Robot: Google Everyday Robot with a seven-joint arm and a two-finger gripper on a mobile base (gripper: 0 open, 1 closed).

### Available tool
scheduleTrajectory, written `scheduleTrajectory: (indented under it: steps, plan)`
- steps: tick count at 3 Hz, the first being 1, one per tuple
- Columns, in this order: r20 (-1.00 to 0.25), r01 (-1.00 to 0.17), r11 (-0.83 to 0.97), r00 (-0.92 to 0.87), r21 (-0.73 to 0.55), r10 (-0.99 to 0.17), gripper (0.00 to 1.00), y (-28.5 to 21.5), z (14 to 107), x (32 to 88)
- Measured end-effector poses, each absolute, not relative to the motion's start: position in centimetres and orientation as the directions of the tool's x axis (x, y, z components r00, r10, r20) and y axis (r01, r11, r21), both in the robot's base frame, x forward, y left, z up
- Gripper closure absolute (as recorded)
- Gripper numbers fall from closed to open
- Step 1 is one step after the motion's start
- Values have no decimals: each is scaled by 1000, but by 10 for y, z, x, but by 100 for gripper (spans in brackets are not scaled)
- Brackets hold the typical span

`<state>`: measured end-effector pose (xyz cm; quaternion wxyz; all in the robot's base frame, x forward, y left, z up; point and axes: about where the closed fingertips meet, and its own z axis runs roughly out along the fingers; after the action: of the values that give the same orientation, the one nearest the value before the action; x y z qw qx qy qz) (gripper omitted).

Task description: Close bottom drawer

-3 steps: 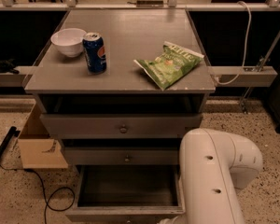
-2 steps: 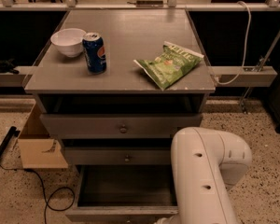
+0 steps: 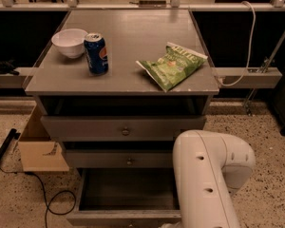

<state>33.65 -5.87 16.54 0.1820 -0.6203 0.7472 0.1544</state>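
The bottom drawer (image 3: pixel 128 191) of the grey cabinet stands pulled out, its deep dark box open to view and its front edge at the bottom of the frame. The two upper drawers (image 3: pixel 126 127) with small round knobs are pushed in. My white arm (image 3: pixel 204 179) rises at the lower right, beside the open drawer's right side. The gripper itself is below the frame and out of view.
On the cabinet top (image 3: pixel 133 42) sit a white bowl (image 3: pixel 69 42), a blue soda can (image 3: pixel 96 53) and a green chip bag (image 3: pixel 172 64). A cardboard box (image 3: pixel 38 148) and a black cable (image 3: pixel 52 208) lie on the floor at the left.
My white arm has shifted a little to the left, toward the open drawer. The drawer has not visibly moved.
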Motion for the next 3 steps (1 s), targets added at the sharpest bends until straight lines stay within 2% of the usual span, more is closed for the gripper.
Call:
scheduleTrajectory:
  steps: [3]
  plan:
    - [-526,-946,273,-144,-176,-838,100,-66,179,323]
